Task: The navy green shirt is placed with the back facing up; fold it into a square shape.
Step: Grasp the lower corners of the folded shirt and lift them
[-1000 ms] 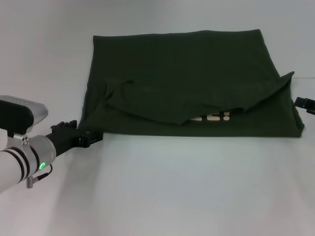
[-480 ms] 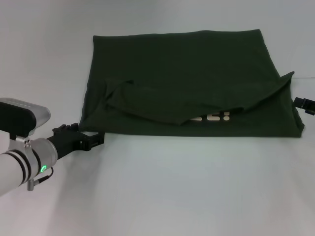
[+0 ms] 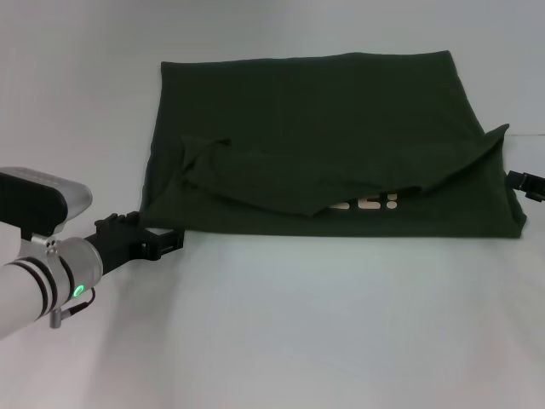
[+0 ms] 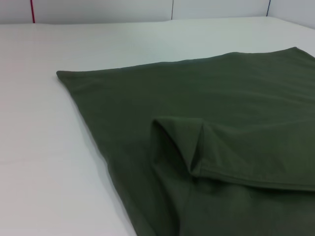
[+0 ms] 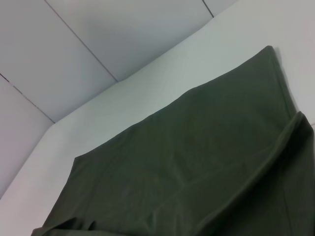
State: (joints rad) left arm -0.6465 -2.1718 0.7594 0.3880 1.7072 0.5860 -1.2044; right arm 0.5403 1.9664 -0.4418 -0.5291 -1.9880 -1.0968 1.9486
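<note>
Black left gripper (image 3: 167, 241), seemingly parted, beside shirt (image 3: 324, 128) corner

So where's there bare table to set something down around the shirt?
Bare table runs along the navy green shirt's near hem, right of the left gripper, plus a strip beyond its far edge. Crowded: the shirt's near left corner, and the right edge by the right gripper.

The pale print on the navy green shirt (image 3: 324, 145) is unreadable.

Even, bright overhead light, soft shadows on the table (image 3: 341, 324), slight haze.
</note>
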